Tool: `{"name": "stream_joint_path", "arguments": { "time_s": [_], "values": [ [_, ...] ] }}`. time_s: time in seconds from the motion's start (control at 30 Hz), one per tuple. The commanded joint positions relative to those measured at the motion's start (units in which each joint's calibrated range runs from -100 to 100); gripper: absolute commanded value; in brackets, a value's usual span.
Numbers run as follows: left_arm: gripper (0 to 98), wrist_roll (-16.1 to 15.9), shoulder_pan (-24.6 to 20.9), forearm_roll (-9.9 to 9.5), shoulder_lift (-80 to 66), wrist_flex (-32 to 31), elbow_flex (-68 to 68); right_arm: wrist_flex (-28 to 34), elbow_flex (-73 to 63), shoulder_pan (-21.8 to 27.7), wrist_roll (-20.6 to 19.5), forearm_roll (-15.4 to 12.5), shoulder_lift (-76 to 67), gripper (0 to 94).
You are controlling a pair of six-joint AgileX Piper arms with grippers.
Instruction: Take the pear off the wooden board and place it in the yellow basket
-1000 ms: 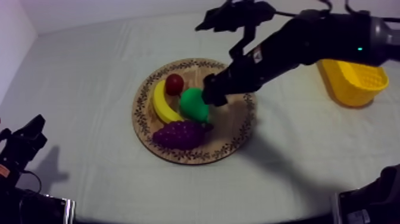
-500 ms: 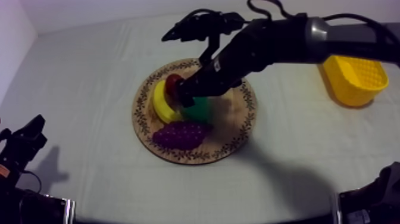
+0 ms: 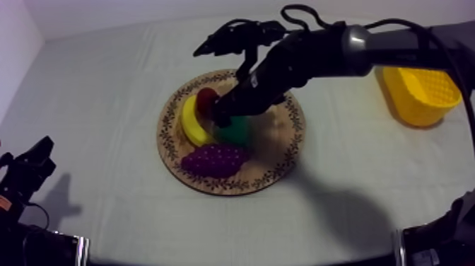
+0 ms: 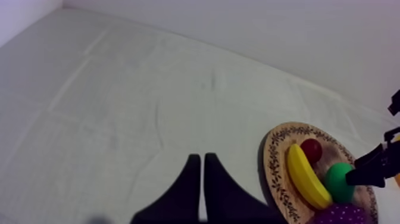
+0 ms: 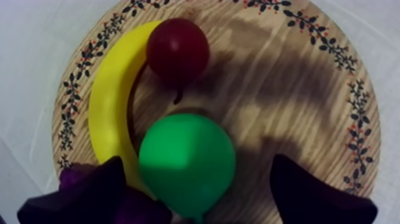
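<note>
Green pear (image 5: 187,161), narrow end away from small red fruit (image 5: 177,50), inside wide-open, empty right claw (image 5: 197,164).

No legible text, labels or numbers

We take this for a robot lab or test bench. Our table (image 3: 106,106) lies under a plain grey-white cloth and is backed by bare pale walls (image 4: 268,30). Our black left arm (image 3: 25,177) and right arm (image 3: 332,56) flank it. What stands on it looks like staged props: a round wooden board (image 3: 279,148) bearing plastic toy fruit (image 3: 212,160), and a yellow basket (image 3: 424,99) well apart from it.
</note>
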Motion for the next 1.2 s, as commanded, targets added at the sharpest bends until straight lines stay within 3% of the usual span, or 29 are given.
{"name": "stream_joint_path", "arguments": {
  "time_s": [0.0,0.27,0.63,0.77,1.0,1.17],
  "values": [
    [0.1,0.0,0.0,-0.02,0.0,0.0,0.0,-0.2,0.2,0.0,0.6,-0.3,0.2,78.2],
    [0.1,0.0,0.0,-0.02,0.0,0.0,0.0,0.2,0.0,-0.8,1.9,-1.4,1.5,78.6],
    [0.1,0.0,0.0,-0.02,0.0,0.0,0.0,1.4,-2.1,-1.5,-0.5,0.9,4.6,77.1],
    [0.1,0.0,0.0,-0.02,0.0,0.0,0.0,1.0,-2.3,-1.4,-1.5,1.8,5.2,70.9],
    [0.1,0.0,0.0,-0.02,0.0,0.0,0.0,0.2,-2.5,-1.0,-2.4,2.2,5.6,49.2],
    [0.1,0.0,0.0,-0.02,0.0,0.0,0.0,-0.2,-2.6,-1.0,-2.6,2.1,5.7,39.5]
  ]
}}
